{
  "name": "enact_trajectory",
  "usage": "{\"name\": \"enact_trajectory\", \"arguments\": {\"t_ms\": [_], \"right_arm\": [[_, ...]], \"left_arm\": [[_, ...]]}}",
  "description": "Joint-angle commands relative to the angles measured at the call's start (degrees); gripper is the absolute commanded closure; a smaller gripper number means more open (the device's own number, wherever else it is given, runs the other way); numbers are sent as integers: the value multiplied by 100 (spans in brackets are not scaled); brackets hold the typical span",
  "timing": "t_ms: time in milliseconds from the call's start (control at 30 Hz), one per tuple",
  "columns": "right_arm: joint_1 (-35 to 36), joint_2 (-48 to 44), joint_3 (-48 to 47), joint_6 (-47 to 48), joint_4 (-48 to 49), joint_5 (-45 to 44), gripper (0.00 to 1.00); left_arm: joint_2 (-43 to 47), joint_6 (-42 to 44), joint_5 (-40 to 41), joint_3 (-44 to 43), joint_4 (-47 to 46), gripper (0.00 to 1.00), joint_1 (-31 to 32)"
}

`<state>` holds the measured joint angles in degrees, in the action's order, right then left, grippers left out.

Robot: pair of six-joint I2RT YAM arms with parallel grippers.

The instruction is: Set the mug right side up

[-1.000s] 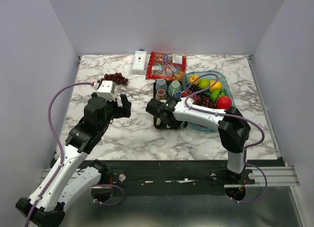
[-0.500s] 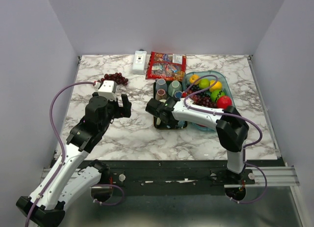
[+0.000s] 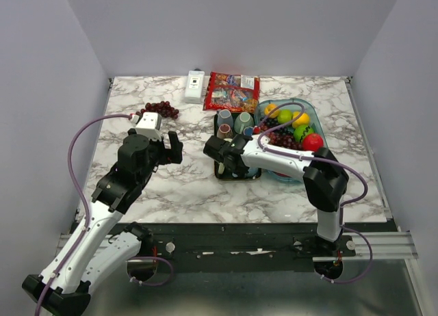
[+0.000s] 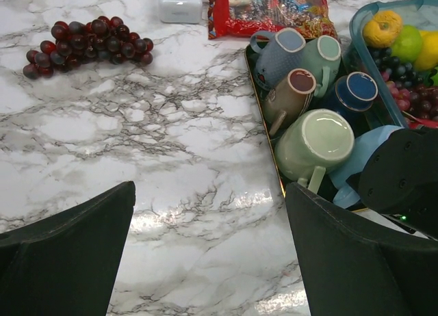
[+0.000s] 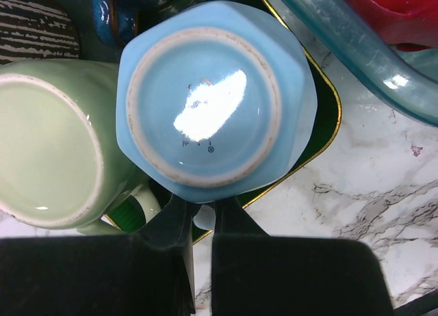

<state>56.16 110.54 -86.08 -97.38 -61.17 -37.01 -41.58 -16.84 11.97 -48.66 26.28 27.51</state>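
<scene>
A light blue mug (image 5: 212, 97) stands upside down, base up, at the near end of a dark green tray with a gold rim (image 5: 321, 124). My right gripper (image 5: 203, 210) is shut on the mug's handle, which shows as a pale sliver between the fingers. In the top view the right gripper (image 3: 229, 162) covers that mug. The mug also shows in the left wrist view (image 4: 366, 152), behind the right gripper. My left gripper (image 4: 209, 247) is open and empty above bare marble, left of the tray (image 3: 236, 176).
An upside-down pale green mug (image 5: 48, 138) touches the blue one on its left. Several more mugs (image 4: 294, 90) lie in the tray. A teal bin of fruit (image 3: 291, 128) is on the right. Grapes (image 3: 159, 109), a white box (image 3: 195, 85) and a snack bag (image 3: 233, 90) lie behind.
The right arm has shifted very slightly at the tray's near end. The left arm has not moved.
</scene>
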Motion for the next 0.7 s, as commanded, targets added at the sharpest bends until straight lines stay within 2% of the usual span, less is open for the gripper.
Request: {"name": "enact_trajectory", "arguments": {"t_ms": [0,200,333,433,467,533,567,600,667], "right_arm": [[44,-655,-14,70,-317,-666,100],[202,-1403,-40,193,-589,-1009,99],[229,-2018,56,832,-300,-984,100],[237,-2589,337,1552,366,-852,100],[237,-2973,616,1843,1030,-790,100],[237,-3370,943,2527,1753,-615,100],[237,-3564,1153,2810,2593,-562,99],[237,-3923,1468,3047,3010,-492,100],[229,-4180,1691,3725,3923,-228,100]], "left_arm": [[106,-82,-10,-3,35,1,9],[89,-205,-221,-38,0,1,9],[45,-372,-475,-90,-62,1,9],[-25,-495,-713,-196,-106,1,9],[-43,-539,-835,-222,-149,1,18],[-96,-636,-976,-293,-193,1,9],[-122,-688,-1029,-319,-237,1,9],[-174,-706,-1186,-380,-255,1,18],[-245,-794,-1494,-442,-334,1,9]]}}
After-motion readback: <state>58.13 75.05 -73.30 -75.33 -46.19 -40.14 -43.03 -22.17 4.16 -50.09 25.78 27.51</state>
